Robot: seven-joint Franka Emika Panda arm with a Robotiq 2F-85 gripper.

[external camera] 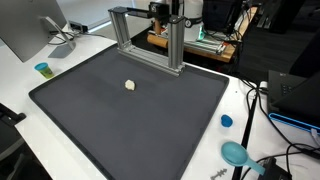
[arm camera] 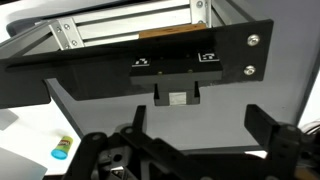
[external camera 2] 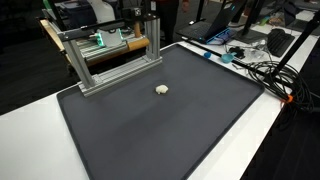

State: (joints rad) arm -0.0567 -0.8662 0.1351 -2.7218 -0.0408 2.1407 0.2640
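Note:
My gripper (arm camera: pixel 200 130) is open and empty; its two dark fingers stand wide apart in the wrist view. It hovers high at the back of the table, beside the aluminium frame (external camera: pixel 150 40), and shows in neither exterior view. The wrist view looks at the frame's black plate (arm camera: pixel 190 55) with a small grey block under it. A small white lump (external camera: pixel 130 85) lies alone on the dark mat (external camera: pixel 130 130), well in front of the frame; it also shows in an exterior view (external camera 2: pixel 162 89). The gripper touches nothing.
A small yellow-green tub with a blue lid (external camera: pixel 42 69) stands off the mat's corner and shows in the wrist view (arm camera: pixel 62 148). A blue cap (external camera: pixel 226 121) and a teal scoop (external camera: pixel 236 153) lie on the white table. A monitor (external camera: pixel 25 30) and cables (external camera 2: pixel 262 70) flank the mat.

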